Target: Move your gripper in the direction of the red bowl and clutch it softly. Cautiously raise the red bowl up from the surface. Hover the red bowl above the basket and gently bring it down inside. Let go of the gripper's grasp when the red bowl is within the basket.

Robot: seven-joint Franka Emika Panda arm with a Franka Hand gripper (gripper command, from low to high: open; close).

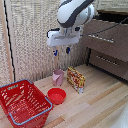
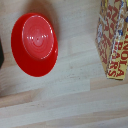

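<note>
The red bowl (image 1: 56,95) sits on the wooden floor, just off the basket's corner on the exterior view's right. In the wrist view the red bowl (image 2: 35,44) shows whole, seen from straight above. The basket (image 1: 22,102), red lattice with a pale rim, stands at the exterior view's lower left and holds nothing that I can see. My gripper (image 1: 61,51) hangs high above the bowl, well clear of it. It is open, its blue-tipped fingers (image 1: 55,52) pointing down with nothing between them. The dark edge of one finger shows at the wrist view's left edge.
A pink cup (image 1: 58,77) stands just behind the bowl. A yellow and red granola box (image 1: 76,79) stands beside the cup, and the granola box (image 2: 114,37) also appears in the wrist view. A dark wooden dresser (image 1: 107,47) fills the exterior view's right.
</note>
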